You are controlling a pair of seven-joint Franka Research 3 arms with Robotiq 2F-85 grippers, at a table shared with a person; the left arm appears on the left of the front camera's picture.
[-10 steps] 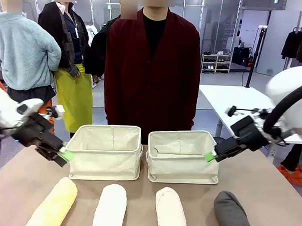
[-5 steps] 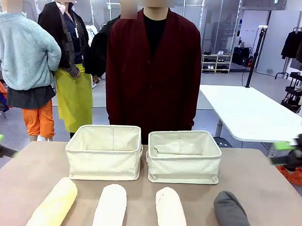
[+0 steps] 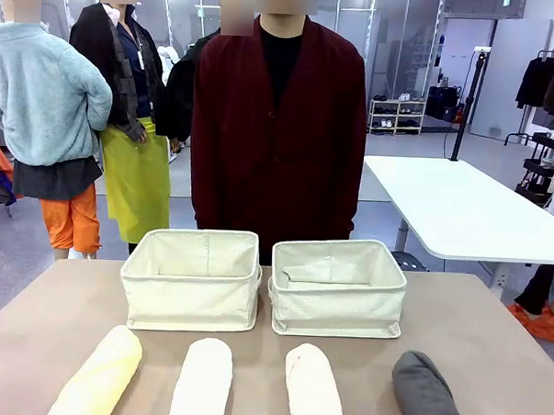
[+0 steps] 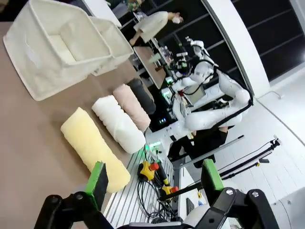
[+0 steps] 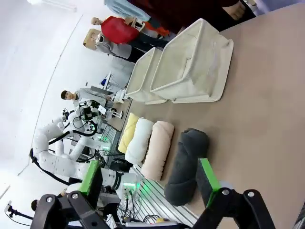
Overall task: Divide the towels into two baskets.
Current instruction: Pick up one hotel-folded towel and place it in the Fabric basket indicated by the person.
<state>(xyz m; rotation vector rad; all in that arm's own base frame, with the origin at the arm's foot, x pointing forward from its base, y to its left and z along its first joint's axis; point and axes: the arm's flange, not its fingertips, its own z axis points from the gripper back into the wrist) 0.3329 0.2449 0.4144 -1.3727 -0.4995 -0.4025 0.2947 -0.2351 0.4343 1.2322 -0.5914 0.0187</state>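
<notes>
**Operator:** Jaws first: how did they stand?

**Robot:** Wide apart on both arms, with nothing held. My left gripper (image 4: pixel 155 175) looked in over the table (image 3: pixel 491 355) from its left side, and my right gripper (image 5: pixel 148 175) from its right. Both were clear of the cloth.

**Operator:** And the towels?

**Robot:** Four rolls lay in a row along the near edge, side by side. Each had its long axis running near to far. From left to right they were the pale yellow towel (image 3: pixel 98 372), the white towel (image 3: pixel 201 379), the cream-pink towel (image 3: pixel 313 386) and the dark grey towel (image 3: pixel 427 395). The two outer rolls splayed slightly outward at their near ends.

**Operator:** Which was whose?

**Robot:** The yellow lay nearest my left fingers and the grey nearest my right, so I judged those the natural first picks. Each grip would have to straddle the roll across its short way.

**Operator:** The baskets?

**Robot:** They stood beyond the row, toward the person (image 3: pixel 279 125) at the far side. The left basket (image 3: pixel 190 300) and the right basket (image 3: pixel 335 311) were just beside each other, and I could not tell whether they touched. Both were open-topped and looked empty.

**Operator:** Materials?

**Robot:** The rolls were plump, soft terry, which I expected to squash under a grip. The bins were cream canvas with soft upright walls. The right one showed a loose fold inside.
</notes>
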